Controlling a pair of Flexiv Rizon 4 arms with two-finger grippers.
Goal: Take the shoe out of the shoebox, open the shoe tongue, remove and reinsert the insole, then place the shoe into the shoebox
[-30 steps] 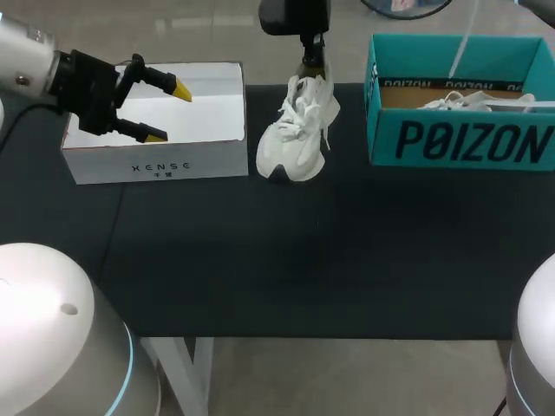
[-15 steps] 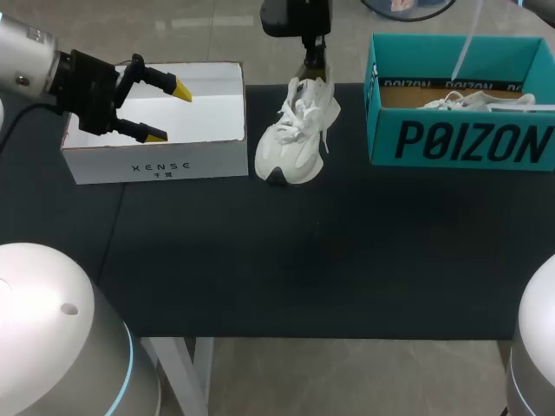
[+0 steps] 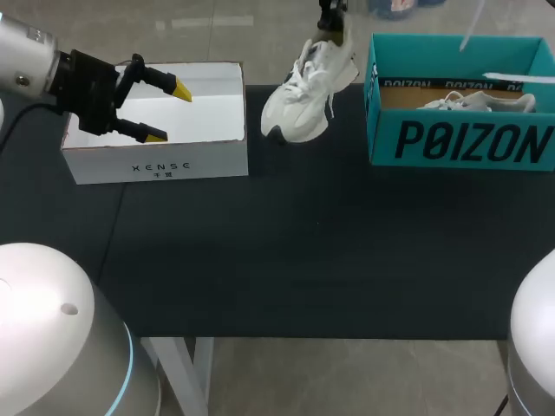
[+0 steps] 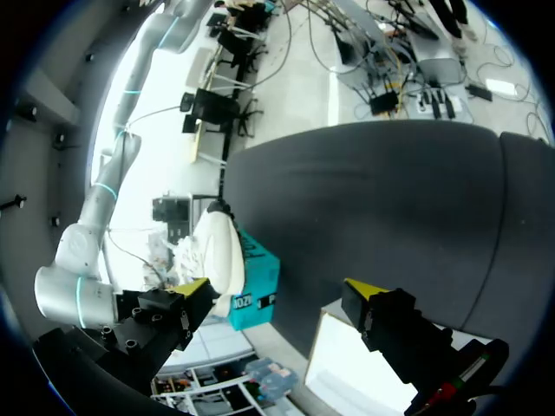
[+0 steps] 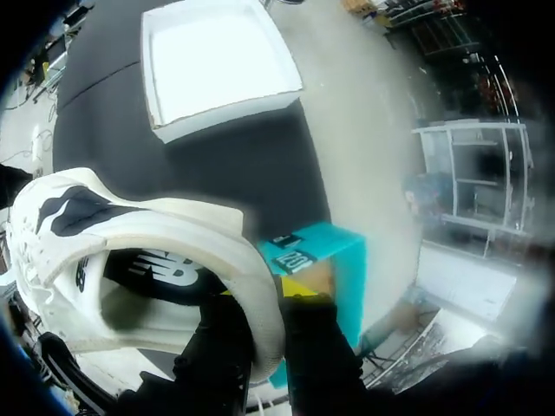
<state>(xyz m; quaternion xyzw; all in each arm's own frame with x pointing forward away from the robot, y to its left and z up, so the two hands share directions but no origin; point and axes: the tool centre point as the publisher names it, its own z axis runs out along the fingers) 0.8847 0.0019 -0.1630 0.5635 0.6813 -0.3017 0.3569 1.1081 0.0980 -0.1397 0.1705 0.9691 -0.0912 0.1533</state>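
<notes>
Near the top middle, the right gripper [image 3: 334, 30] pinches the white shoe [image 3: 303, 91]; the left gripper [image 3: 169, 113] gapes wide.

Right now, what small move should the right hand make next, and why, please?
Probably ease the shoe sideways over the teal shoebox: the right hand grips its heel, the shoe hangs clear of the table just beside that box, and the insole appears seated inside.

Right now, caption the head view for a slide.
Right gripper holds white shoe by its heel between white box and teal shoebox; left gripper open above white box.
</notes>
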